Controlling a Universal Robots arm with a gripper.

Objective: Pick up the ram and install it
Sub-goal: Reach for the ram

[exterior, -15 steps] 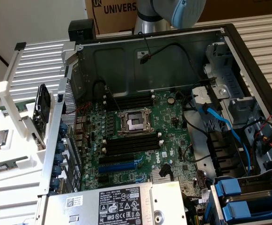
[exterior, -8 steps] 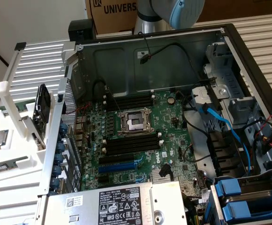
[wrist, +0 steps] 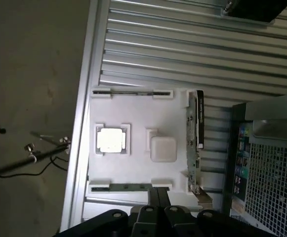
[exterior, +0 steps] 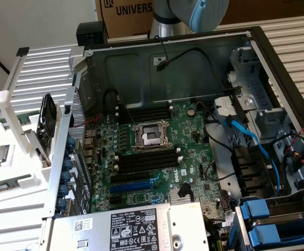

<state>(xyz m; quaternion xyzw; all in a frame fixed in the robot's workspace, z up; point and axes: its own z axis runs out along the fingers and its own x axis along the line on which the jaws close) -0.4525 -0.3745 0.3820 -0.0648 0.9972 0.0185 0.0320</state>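
Motherboard (exterior: 162, 151): green, speckled with small silver and black parts.
Memory slots (exterior: 146, 112): black, white end clips.
Expansion slot (exterior: 133, 184): blue.
Data cables (exterior: 252, 140): blue.
Ram (wrist: 191, 148): green board, black band along one side.
Processor chip (wrist: 111, 139): silver.
Holding tray (wrist: 138, 106): white, plain.
Table surface (wrist: 192, 44): pale grey, ribbed stripes.
Gripper (wrist: 158, 193): black.
Robot arm (exterior: 167, 21): grey, light blue cap.
Cardboard box (exterior: 125, 13): brown, black lettering.
Power supply label (exterior: 133, 230): black, white print.

The ram (wrist: 191, 148) stands in the tray (wrist: 133, 113) beside the computer case (exterior: 136, 68).
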